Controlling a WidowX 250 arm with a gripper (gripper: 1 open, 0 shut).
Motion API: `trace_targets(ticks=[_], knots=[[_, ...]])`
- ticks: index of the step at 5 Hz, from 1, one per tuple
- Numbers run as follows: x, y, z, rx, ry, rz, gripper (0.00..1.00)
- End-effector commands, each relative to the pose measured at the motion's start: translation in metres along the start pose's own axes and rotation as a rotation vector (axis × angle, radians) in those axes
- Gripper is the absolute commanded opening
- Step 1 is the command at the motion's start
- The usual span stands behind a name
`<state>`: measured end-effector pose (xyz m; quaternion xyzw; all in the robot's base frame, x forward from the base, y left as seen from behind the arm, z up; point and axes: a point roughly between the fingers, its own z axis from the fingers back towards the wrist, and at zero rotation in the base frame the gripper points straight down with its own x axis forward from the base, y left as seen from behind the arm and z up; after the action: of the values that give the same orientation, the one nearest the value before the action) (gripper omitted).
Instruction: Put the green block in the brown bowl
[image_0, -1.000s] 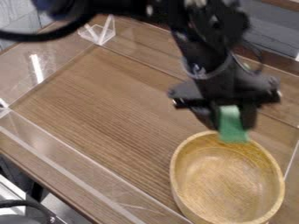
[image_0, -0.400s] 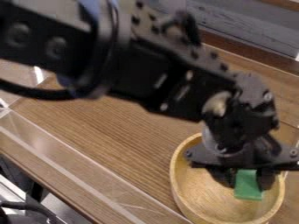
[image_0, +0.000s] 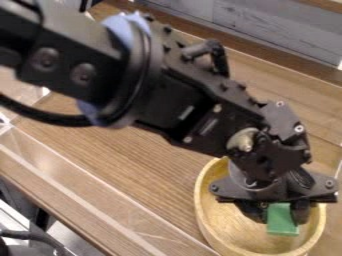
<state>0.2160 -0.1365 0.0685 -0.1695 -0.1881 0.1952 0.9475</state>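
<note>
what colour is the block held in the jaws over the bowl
Bright green. The green block shows clearly in the camera view, just above the tan-brown bowl.

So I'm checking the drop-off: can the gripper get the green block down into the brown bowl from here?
Probably yes. The gripper is shut on the green block, already low over the brown bowl, and nothing shows between the block and the bowl's floor.

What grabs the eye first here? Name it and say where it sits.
The big black robot arm fills the upper left and middle of the picture, reaching down to the lower right. There its gripper is shut on the bright green block, low over the inside of the brown bowl at the bottom right. Whether the block touches the bowl's floor cannot be told.
</note>
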Motion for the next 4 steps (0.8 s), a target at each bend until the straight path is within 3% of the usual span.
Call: trace_targets(ticks=[1, 4], knots=[[0.016, -0.009, 0.005, -0.034, -0.031, 0.018, 0.00], [0.027, -0.003, 0.003, -0.032, -0.029, 0.076, 0.00]])
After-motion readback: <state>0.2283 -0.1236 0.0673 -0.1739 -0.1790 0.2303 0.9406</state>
